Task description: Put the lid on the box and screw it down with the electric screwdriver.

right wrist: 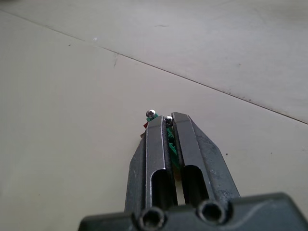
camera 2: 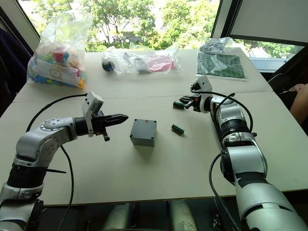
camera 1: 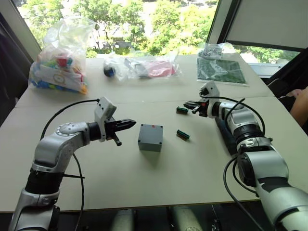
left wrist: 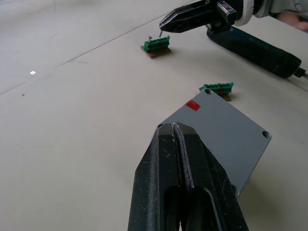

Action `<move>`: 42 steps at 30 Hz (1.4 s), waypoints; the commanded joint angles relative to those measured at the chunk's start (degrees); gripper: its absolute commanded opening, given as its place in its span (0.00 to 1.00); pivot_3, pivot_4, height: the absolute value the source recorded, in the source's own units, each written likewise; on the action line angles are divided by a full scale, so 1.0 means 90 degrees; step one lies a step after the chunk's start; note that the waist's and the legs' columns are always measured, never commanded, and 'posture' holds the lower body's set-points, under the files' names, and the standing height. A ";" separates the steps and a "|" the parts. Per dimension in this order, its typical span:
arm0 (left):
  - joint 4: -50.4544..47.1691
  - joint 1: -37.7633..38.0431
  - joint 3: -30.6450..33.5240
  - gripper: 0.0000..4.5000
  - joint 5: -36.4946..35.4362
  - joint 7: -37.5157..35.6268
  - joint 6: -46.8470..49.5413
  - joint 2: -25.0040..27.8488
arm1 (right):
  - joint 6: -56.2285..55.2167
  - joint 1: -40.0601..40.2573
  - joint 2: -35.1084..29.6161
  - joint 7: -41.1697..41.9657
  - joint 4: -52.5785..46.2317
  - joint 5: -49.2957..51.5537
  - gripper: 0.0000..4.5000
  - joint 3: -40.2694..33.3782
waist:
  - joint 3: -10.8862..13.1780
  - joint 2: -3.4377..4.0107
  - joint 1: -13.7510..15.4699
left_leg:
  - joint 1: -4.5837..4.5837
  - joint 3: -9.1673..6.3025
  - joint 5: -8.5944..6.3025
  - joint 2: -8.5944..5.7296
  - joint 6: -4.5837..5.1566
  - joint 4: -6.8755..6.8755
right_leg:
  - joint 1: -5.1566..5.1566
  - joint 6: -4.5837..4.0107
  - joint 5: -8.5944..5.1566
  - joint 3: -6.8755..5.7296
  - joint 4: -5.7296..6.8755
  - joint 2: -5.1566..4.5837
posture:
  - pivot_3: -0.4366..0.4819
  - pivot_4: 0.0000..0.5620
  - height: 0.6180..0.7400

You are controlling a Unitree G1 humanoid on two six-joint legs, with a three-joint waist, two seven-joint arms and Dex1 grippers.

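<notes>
The box (camera 1: 150,137) sits just beside the left end effector (camera 1: 129,124).

Our head stereo pair looks forward and down over the bench (camera 1: 159,187) toward its far edge; both eyes share the whole top. Left wrist cam sits low, close behind the box (left wrist: 219,134). Right wrist cam hugs the bench surface, looking along its fingers (right wrist: 159,144).
</notes>
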 commanded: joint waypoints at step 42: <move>-0.0899 0.0518 0.0368 0.00 -0.0801 -0.0370 0.0442 0.0877 | 0.3228 0.2648 -0.0130 -0.0434 -0.6938 0.1981 0.02 0.0982 | 0.0001 -0.0002 0.0019 | 0.0007 -0.0004 -0.0001 0.0002 0.0002 0.0000 | 0.0001 0.0000 -0.0014 0.0001 0.0018 0.0003 | 0.48 0.27 1.00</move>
